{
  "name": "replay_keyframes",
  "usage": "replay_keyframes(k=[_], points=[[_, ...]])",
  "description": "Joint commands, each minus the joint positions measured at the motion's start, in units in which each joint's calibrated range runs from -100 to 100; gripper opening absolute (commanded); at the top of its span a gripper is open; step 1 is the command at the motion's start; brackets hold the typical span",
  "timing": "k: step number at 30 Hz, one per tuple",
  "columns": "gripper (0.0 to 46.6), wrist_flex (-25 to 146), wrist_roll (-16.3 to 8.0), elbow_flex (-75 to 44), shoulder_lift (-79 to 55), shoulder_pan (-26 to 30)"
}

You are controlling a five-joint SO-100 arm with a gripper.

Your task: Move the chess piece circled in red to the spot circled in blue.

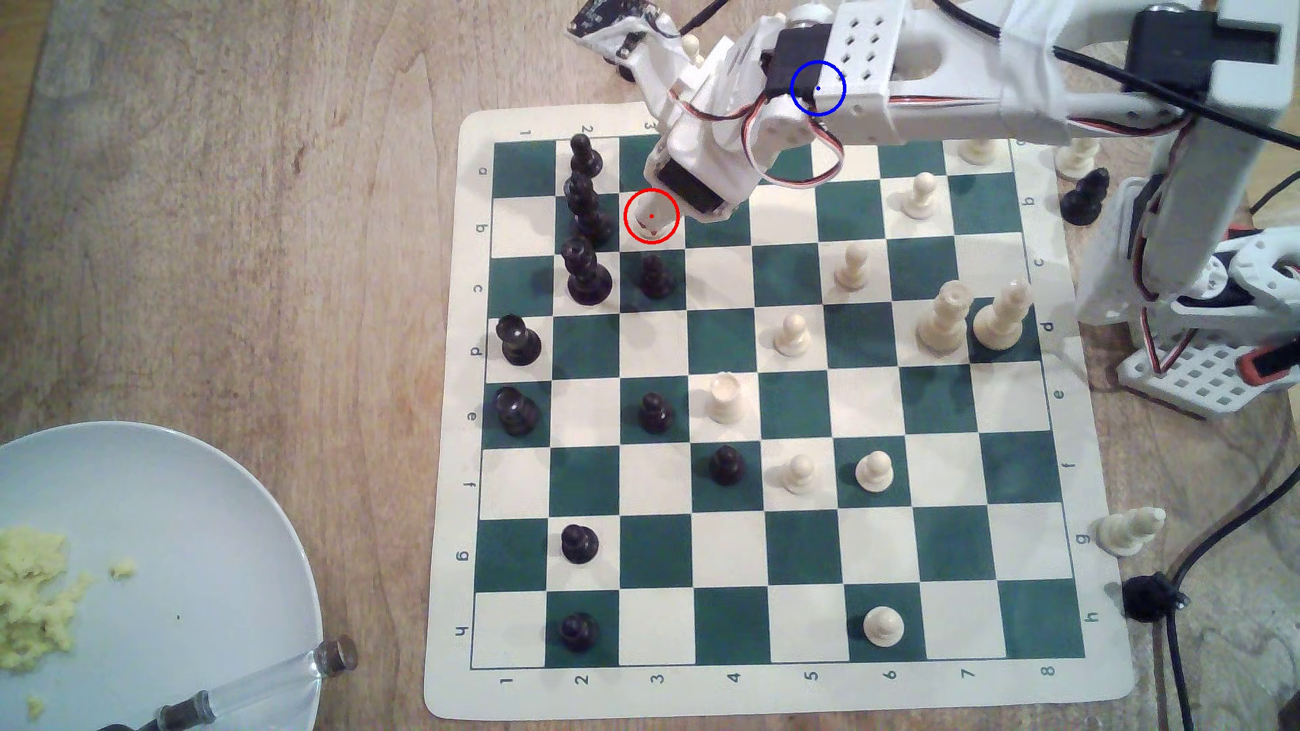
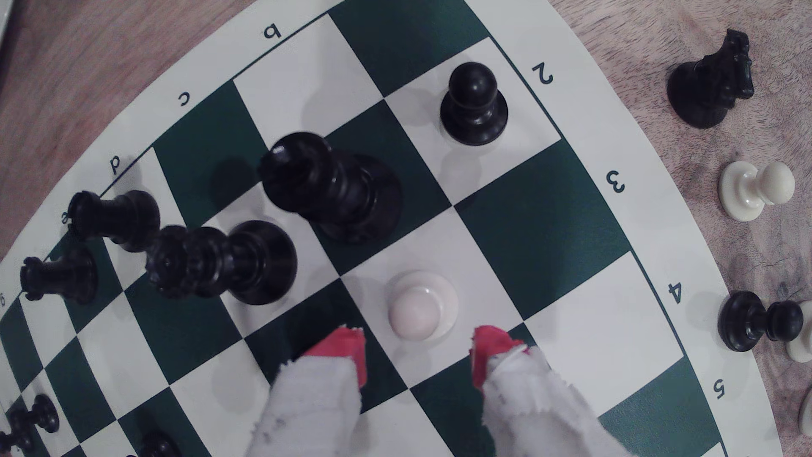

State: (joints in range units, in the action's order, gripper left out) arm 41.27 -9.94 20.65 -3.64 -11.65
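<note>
A: Where is the white pawn (image 2: 417,307) sitting?
B: It is standing upright on a light square of the board (image 1: 1154,675), inside the red ring (image 1: 651,216), next to the tall black pieces.
A: And the claw (image 2: 417,356)?
B: It is hanging just over the pawn with its red-tipped fingers (image 2: 347,349) spread apart, gripping nothing. The blue ring (image 1: 817,88) is lying over the arm.

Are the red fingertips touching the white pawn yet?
Apart. In the wrist view the gripper is open, and board shows between each red fingertip and the white pawn.
</note>
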Motion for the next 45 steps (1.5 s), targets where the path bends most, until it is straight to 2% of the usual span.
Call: replay_keyframes(k=[1, 17, 45], points=[[13.1, -1.80, -0.20, -5.42, 0.16, 0.19], [12.9, -4.83, -1.12, -5.87, -2.04, 0.90], [10.9, -7.04, -1.37, -5.15, -2.47, 0.82]])
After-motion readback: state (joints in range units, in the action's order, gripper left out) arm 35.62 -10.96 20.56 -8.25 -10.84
